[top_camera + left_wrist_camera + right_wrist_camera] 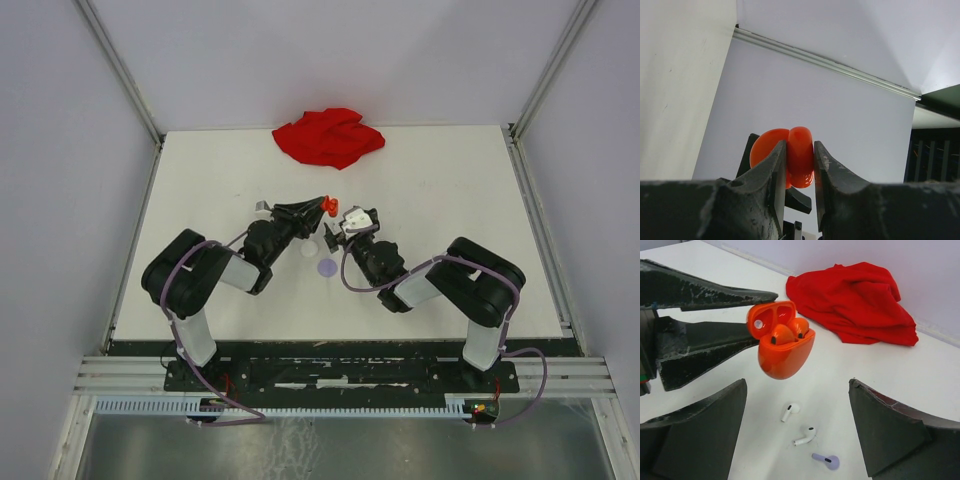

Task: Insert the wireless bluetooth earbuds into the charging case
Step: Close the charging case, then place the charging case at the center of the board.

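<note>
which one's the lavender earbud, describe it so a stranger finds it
From the red cloth at the table's far edge, come nearer, past the raised orange case. Two white earbuds lie there; the lavender earbud lies nearest, the only loose one that isn't white.

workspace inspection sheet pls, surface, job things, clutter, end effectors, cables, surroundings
surface: white table, flat
job's things: orange case, lid open, held off the table with two red earbuds seated in it; two white earbuds and one lavender earbud lie loose on the table
clutter: red cloth bunched at the far edge
end effectors: left end effector shut on the case; right end effector open, holding nothing
cables: purple cables along both arms
surroundings: white walls, metal rails
</note>
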Robot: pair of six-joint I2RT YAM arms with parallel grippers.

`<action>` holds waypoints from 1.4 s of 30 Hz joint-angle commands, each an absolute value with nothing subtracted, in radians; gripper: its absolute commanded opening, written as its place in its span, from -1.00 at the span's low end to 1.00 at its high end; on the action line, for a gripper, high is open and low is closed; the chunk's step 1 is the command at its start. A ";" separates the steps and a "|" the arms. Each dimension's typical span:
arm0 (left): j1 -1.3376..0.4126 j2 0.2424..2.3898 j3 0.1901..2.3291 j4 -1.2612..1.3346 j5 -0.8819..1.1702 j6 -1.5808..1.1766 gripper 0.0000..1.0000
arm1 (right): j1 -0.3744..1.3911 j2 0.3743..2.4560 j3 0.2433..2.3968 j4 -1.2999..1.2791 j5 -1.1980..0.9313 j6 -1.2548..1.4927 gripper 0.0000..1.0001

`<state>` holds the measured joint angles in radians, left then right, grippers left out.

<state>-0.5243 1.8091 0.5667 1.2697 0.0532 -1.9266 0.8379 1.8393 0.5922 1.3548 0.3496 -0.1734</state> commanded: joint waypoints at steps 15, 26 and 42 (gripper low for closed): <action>-0.526 1.791 0.512 1.387 0.048 -1.971 -0.94 | 0.844 1.852 0.650 1.442 0.459 -0.244 0.83; -0.526 1.791 0.483 1.402 0.049 -1.967 -0.94 | 0.842 1.831 0.646 1.441 0.497 -0.278 0.84; -0.479 1.851 0.475 1.469 0.116 -1.918 -0.94 | 0.840 1.709 0.564 1.412 0.569 -0.255 0.90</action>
<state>-0.5167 1.8225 0.4644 1.3800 0.0620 -1.9488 0.8425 1.7889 0.5903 1.3819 0.5125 -0.2825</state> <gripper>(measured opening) 0.319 0.938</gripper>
